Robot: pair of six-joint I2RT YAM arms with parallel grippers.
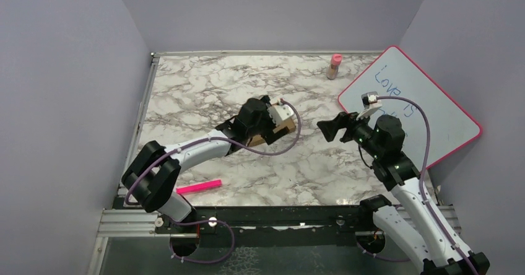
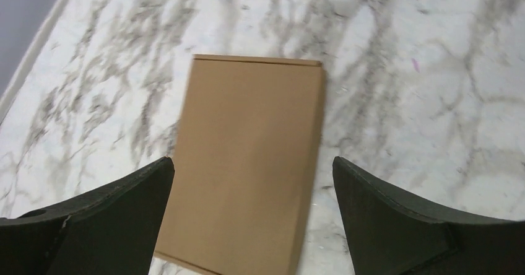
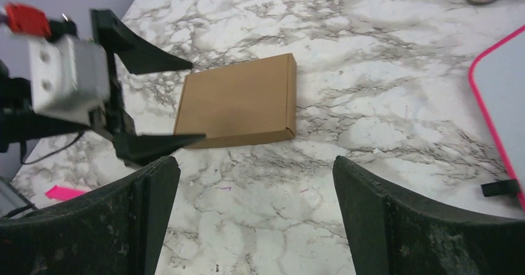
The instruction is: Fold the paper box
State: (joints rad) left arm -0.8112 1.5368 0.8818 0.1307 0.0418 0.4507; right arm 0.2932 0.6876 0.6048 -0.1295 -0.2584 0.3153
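Note:
The paper box [image 3: 238, 101] lies flat and closed on the marble table, a plain brown cardboard slab. My left gripper [image 2: 252, 160] hovers over it, open wide, and the box [image 2: 247, 163] shows between its two black fingers [image 2: 124, 219]. In the right wrist view the left gripper [image 3: 176, 101] stands at the box's left end, one finger on each side. From above, the left wrist hides most of the box [image 1: 286, 128]. My right gripper [image 1: 328, 126] is open and empty, right of the box and apart from it, with only bare marble between its fingers [image 3: 384, 219].
A pink-framed whiteboard [image 1: 412, 111] with blue writing lies at the right, close behind the right arm. A pink-capped bottle [image 1: 334, 66] stands at the back. A pink marker [image 1: 199, 186] lies near the front left edge. Grey walls close in three sides.

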